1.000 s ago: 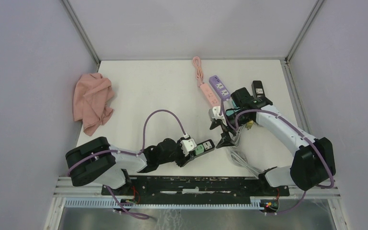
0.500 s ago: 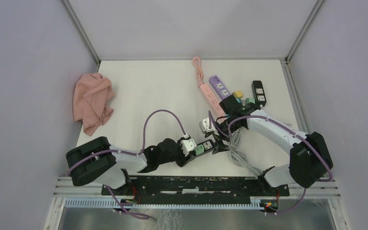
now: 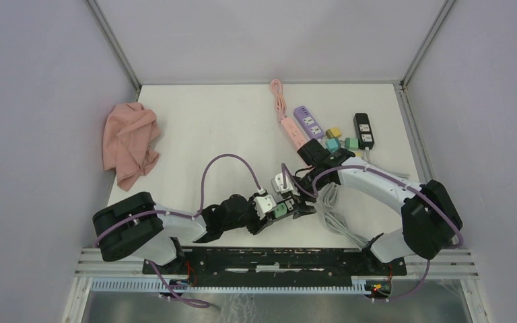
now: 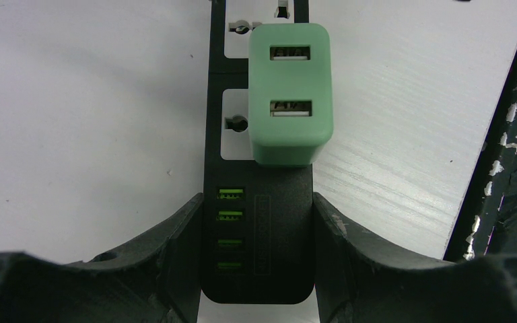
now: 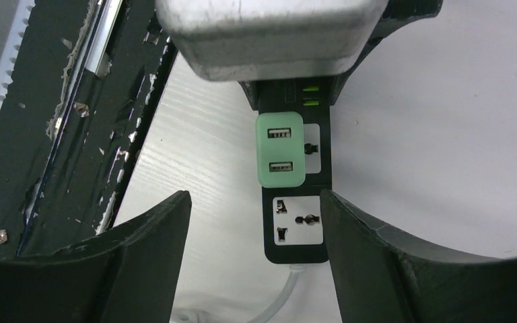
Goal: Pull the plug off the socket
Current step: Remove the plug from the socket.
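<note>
Left wrist view, nearest first: the left gripper (image 4: 256, 225) is clamped on the USB-port end of the black power strip (image 4: 279, 202), a finger (image 4: 175, 235) pressed to each long edge, so the strip is pinned on the white table (image 4: 74, 101). Just beyond the pads, the mint-green USB charger plug (image 4: 291, 94) is seated in the socket next to the USB ports and appears fully home. In the right wrist view, the right gripper (image 5: 254, 208) is held above the strip with its jaws apart, grasping nothing; the plug lies ahead of the fingers, untouched. For a clean pull, the jaws should be lowered squarely over the plug's two long sides and closed on its body, not on the strip. The plug should then be drawn straight out along its pins while the strip is held down. Farther off, a pink power strip (image 3: 295, 133) and a pink cloth (image 3: 131, 141) lie apart from the work.
</note>
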### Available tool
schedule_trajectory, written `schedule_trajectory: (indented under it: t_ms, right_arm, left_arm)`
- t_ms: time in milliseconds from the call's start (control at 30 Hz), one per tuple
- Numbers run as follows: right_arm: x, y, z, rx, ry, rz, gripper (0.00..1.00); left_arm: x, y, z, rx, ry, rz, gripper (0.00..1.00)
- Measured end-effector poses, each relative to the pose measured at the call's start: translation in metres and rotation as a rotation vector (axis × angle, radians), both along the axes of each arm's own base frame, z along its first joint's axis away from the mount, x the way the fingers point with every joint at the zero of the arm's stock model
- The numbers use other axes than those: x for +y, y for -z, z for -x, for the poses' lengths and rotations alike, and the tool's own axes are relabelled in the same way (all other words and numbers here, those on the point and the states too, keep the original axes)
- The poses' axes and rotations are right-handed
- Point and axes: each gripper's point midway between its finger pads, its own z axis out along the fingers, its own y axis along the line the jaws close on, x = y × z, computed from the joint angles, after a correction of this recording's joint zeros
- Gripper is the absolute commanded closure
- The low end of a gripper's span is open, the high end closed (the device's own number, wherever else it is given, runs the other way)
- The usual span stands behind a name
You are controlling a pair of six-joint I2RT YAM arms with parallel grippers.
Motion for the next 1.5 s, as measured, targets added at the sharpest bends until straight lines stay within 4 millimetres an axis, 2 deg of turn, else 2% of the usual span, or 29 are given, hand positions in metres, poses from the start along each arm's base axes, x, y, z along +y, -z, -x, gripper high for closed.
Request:
schedule_trajectory:
  t_ms: [367,467,567,700,800,1200,1333,1500]
  right_arm:
    - [0.020,0.011,0.003,0.014,0.023,0.013,0.43]
    - [0.022,0.016,0.003,0.012,0.025,0.017,0.50]
    - [0.026,0.020,0.003,0.009,0.023,0.023,0.63]
    - [0.028,0.021,0.000,-0.007,0.022,0.020,0.90]
    - [0.028,0.021,0.000,-0.013,0.017,0.025,0.98]
    - [0.025,0.016,0.007,-0.016,-0.066,-0.015,1.00]
    - [0.030,0.014,0.007,0.024,-0.008,-0.007,1.00]
    - [0.030,0.014,-0.002,0.066,0.075,0.011,1.00]
  left_arm:
    - [0.000,-0.001,0.002,0.026,-0.015,0.027,0.97]
    - [0.000,-0.001,0.004,0.029,-0.015,0.040,0.97]
    - [0.001,-0.001,0.005,0.033,-0.015,0.047,0.97]
    - [0.000,-0.001,0.008,0.037,-0.002,0.054,0.97]
    - [0.001,-0.001,0.008,0.035,-0.002,0.058,0.97]
    - [0.002,-0.008,0.010,0.019,0.001,0.087,0.97]
    - [0.002,-0.007,0.011,0.021,0.005,0.086,0.97]
    - [0.003,-0.007,0.010,0.021,0.001,0.084,0.97]
